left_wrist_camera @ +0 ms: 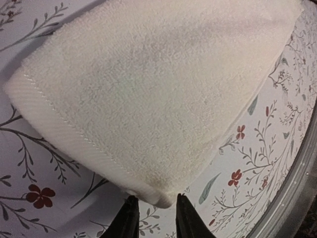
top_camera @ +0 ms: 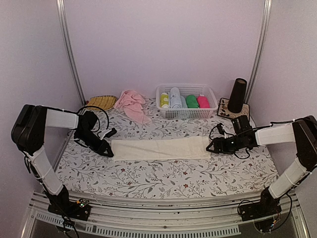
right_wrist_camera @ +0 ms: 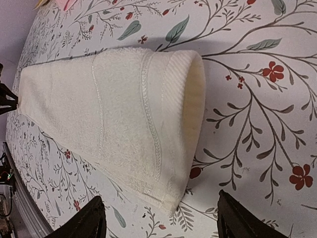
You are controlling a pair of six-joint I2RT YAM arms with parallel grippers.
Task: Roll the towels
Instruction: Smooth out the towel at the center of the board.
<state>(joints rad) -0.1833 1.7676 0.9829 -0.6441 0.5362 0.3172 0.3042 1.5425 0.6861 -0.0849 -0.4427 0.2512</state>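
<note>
**Top external view: cream towel laid flat between both hands**

The cream towel [top_camera: 158,148] lies folded into a long strip across the middle of the flower-patterned bench [top_camera: 163,181], running left to right. The left hand [top_camera: 106,150] sits low at its left end and the right hand [top_camera: 212,147] at its right end. The pink towel [top_camera: 132,104] lies crumpled near the back, between a woven yellow mat [top_camera: 101,102] and a white basket [top_camera: 185,114]. The basket holds five rolls side by side: yellow-green [top_camera: 164,100], two light blue [top_camera: 175,97], green [top_camera: 191,101] and magenta [top_camera: 203,101]. To the right of the basket stands a dark, upright stack of cups [top_camera: 237,95].

In the left wrist view, the left hand [left_wrist_camera: 156,199] has its fingers [left_wrist_camera: 126,220] drawn close together, with the near corner of the cream towel [left_wrist_camera: 148,99] dipping between their tips. Whether they already pinch the cloth I cannot tell.

In the right wrist view, the right hand [right_wrist_camera: 159,201] is spread wide. Its two fingers [right_wrist_camera: 89,220] stand on either side of the folded end of the cream towel [right_wrist_camera: 114,114], clear of the cloth.
</note>
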